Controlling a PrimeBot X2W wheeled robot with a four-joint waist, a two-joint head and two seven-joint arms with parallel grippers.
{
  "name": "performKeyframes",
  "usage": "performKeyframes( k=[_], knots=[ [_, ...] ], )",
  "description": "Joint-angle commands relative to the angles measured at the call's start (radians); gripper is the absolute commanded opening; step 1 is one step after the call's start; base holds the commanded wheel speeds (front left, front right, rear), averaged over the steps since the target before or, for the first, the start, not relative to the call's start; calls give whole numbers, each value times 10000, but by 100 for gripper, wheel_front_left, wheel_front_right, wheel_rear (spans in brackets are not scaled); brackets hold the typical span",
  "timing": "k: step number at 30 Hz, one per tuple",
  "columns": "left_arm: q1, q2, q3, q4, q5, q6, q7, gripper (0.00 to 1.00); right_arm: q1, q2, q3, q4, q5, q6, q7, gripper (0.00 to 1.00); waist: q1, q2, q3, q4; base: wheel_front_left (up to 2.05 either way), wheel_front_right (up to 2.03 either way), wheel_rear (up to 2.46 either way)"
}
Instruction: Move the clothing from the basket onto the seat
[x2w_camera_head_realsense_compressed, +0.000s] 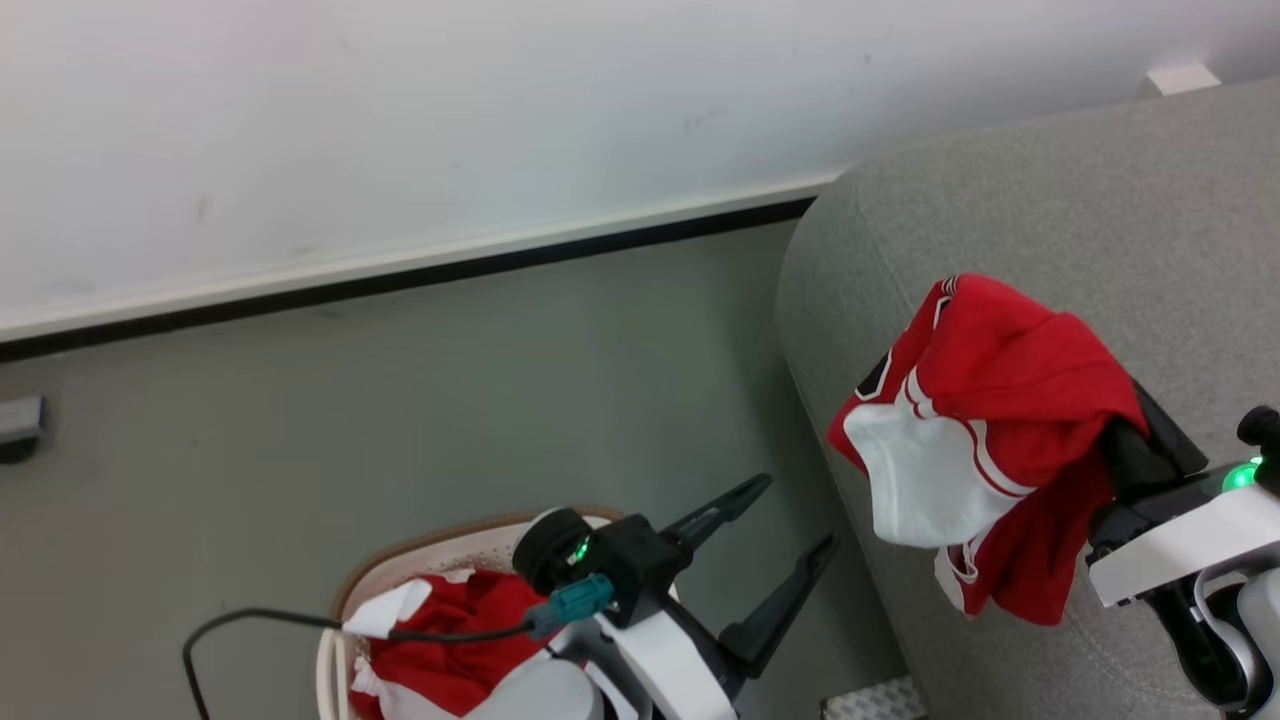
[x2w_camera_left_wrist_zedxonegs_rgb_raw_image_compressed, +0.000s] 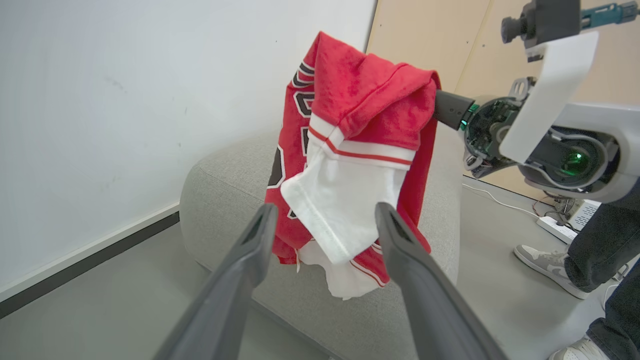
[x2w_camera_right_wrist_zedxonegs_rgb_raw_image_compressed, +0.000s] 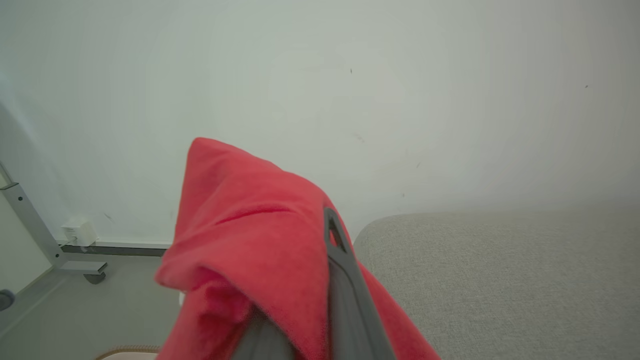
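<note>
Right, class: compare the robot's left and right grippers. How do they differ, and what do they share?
The left gripper is open and empty; the right gripper is shut on the red jersey. The left gripper points past the basket over the floor; the right gripper is up by the seat. The left gripper's fingers are bare; the right gripper's are draped by the jersey. Both have long dark fingers.
</note>
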Motion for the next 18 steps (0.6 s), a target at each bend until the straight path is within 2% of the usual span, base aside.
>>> performKeyframes(
  k=[1,5,11,13,14,18],
  knots=[
    [-293,14,-17,28,142,-47,20,100,123,109,-299,-233,-139,-21,87,0,-1,-1,409,-116,0,0,0],
    [-830,32,-30,-8,311,-94,114,100,-325,349,-1047,-524,-463,-21,335,0,-1,-1,1140,8,0,0,0],
    [-1919,193,88,-133,596,-185,307,100,-2498,909,-2864,45,-1536,-21,737,0,-1,-1,2785,351,0,0,0],
    [-2288,184,110,-138,649,-217,306,100,-3450,785,-3463,242,-2098,-21,870,0,-1,-1,3256,549,0,0,0],
    [-2288,184,110,-138,649,-217,306,100,-3450,785,-3463,242,-2098,-21,870,0,-1,-1,3256,549,0,0,0],
    [-2940,112,214,-189,781,-252,244,100,-5188,297,-4696,781,-3134,-21,1292,0,-1,-1,4086,939,0,0,0]
  ],
)
